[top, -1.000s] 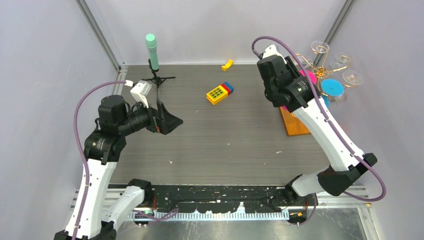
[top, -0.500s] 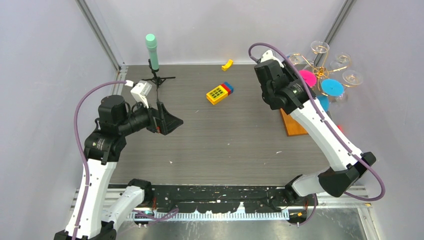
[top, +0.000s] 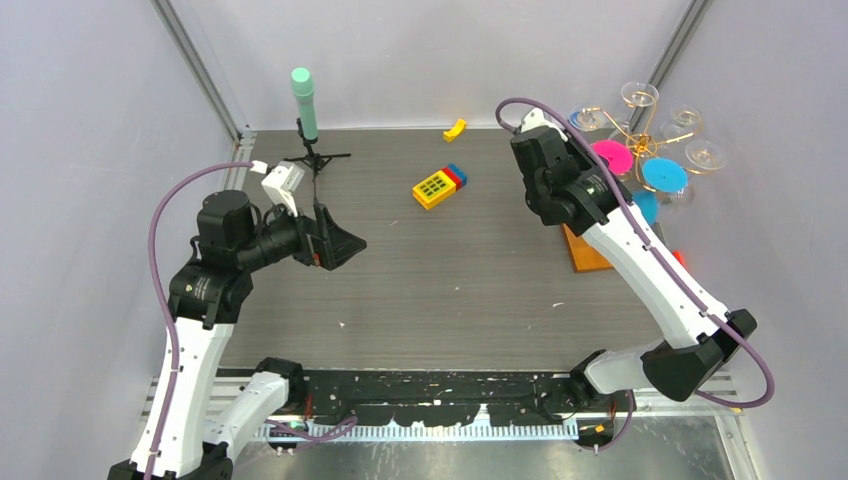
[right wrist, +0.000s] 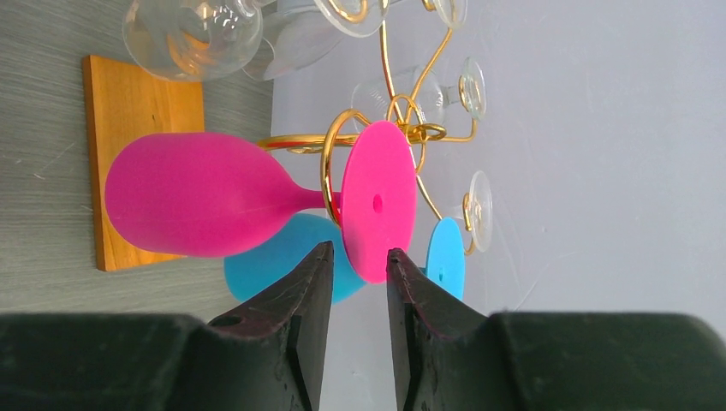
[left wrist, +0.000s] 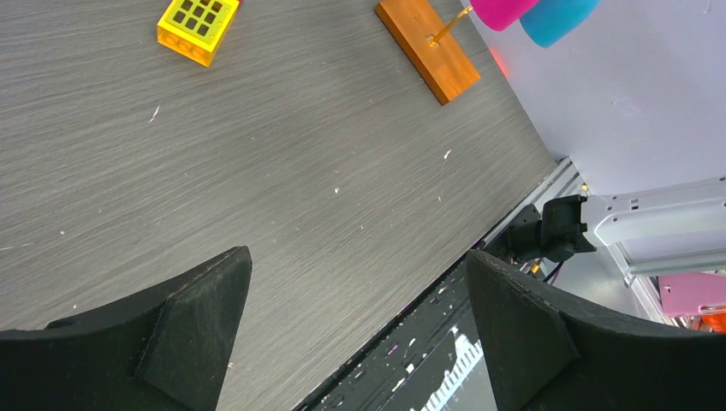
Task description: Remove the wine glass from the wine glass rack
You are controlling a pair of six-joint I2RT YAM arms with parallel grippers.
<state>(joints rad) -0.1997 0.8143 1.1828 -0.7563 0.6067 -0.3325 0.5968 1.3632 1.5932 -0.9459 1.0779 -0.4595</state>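
Mid-frame in the rt wrist view, pink wine glass (right wrist: 197,205) hangs just beyond my right end effector (right wrist: 358,257), axis left-right across frame; jaws narrowly parted, nothing pinched.

The right gripper (right wrist: 358,253) is still close to the pink wine glass (right wrist: 197,205).
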